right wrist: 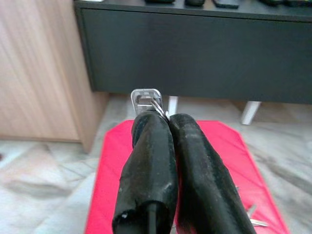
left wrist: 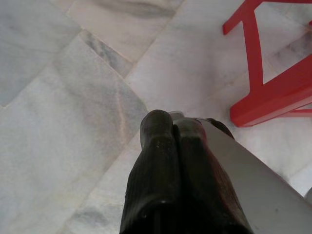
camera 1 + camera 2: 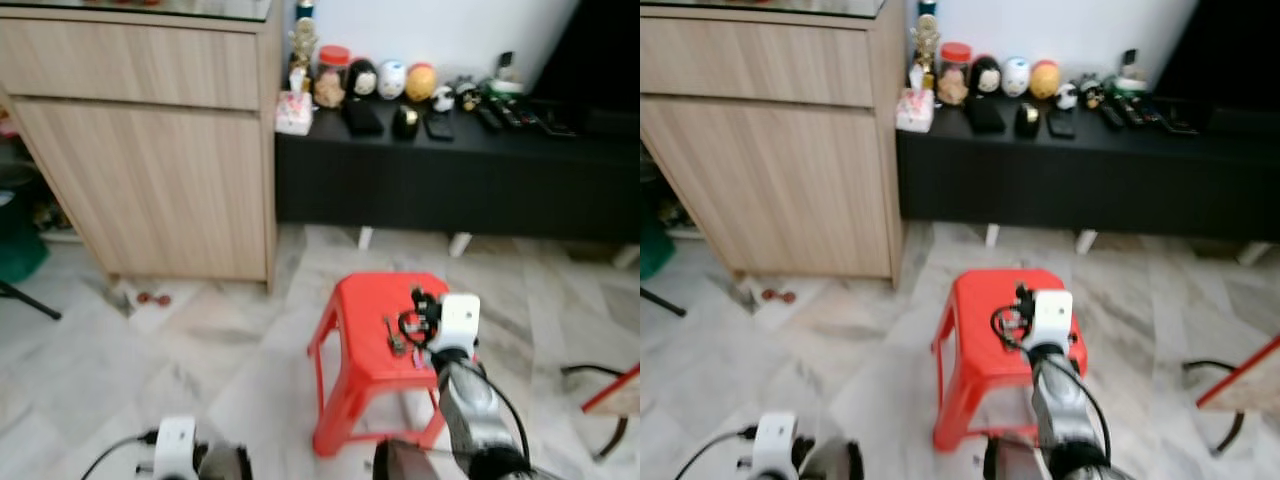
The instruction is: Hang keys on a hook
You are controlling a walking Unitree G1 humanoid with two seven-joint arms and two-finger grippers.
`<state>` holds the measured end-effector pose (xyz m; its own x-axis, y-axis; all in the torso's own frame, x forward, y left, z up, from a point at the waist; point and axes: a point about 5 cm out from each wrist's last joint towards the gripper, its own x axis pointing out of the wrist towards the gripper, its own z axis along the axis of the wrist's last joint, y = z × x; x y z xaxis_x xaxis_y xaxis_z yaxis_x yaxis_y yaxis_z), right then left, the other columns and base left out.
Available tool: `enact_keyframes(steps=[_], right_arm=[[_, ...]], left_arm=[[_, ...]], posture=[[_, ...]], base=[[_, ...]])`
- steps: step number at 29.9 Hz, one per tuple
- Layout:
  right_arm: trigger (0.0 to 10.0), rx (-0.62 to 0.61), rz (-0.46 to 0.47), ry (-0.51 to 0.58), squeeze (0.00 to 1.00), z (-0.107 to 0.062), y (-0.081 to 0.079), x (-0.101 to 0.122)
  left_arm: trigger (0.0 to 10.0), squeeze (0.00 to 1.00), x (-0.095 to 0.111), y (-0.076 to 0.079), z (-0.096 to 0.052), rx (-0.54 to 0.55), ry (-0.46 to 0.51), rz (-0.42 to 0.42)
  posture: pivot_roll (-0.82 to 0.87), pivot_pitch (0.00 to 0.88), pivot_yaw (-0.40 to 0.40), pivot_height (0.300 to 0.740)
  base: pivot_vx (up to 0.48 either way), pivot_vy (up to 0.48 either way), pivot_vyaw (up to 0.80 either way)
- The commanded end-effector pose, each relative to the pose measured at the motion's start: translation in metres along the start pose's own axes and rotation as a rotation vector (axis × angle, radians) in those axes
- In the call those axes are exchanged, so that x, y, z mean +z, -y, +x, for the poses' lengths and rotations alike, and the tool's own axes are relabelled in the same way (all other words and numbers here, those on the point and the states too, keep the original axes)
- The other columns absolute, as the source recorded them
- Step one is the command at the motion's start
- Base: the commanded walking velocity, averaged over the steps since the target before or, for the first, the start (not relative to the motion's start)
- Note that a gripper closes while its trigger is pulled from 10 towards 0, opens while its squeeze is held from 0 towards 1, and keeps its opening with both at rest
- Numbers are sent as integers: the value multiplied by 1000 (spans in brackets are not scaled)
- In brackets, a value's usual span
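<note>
The right gripper (image 1: 163, 122) was clamped on the keys (image 1: 146, 100), a silver metal clip protruding past its black rubbery fingertips, above a glossy red plastic stool (image 3: 365, 330). The left gripper (image 2: 170, 129) hung closed over marble floor (image 2: 73, 97). The key shapes were blurred.

keys (image 1: 147, 101) mostly hidden behind right claw (image 1: 168, 119), small shelf items (image 3: 400, 85) blurred, stool (image 2: 273, 92) cut off

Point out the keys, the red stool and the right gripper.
keys (image 3: 394, 335), left eye view, on the bunch hanging below the fingers.
red stool (image 3: 362, 310), left eye view, seat top.
right gripper (image 1: 168, 122), right wrist view, between the fingertips.
</note>
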<state>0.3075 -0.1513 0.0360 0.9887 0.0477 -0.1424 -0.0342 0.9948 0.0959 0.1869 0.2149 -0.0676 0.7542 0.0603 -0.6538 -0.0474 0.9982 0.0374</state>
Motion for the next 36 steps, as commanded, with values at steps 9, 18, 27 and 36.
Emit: enact_keyframes(steps=[9, 18, 27, 36], right_arm=[[10000, -19, 8, -21, 0, -1, 5, -3], [10000, -22, 23, -11, 0, 0, 4, -1], [10000, -29, 23, -10, 0, 5, 7, 4], [10000, -32, 25, -8, 0, 5, 8, 5]], left_arm=[[10000, 0, -41, 14, -13, -38, -164, -3], [10000, 0, -41, 13, -14, -33, -165, -5], [10000, 0, -37, 12, -12, -23, -150, -16], [10000, 0, -35, 11, -11, -10, -142, -22]], posture=[[130, 30, -100, 621], [137, 12, -99, 646], [140, 23, -107, 701], [141, 35, -109, 740]], base=[[0, 0, 0], [0, 0, 0], [0, 0, 0], [0, 0, 0]])
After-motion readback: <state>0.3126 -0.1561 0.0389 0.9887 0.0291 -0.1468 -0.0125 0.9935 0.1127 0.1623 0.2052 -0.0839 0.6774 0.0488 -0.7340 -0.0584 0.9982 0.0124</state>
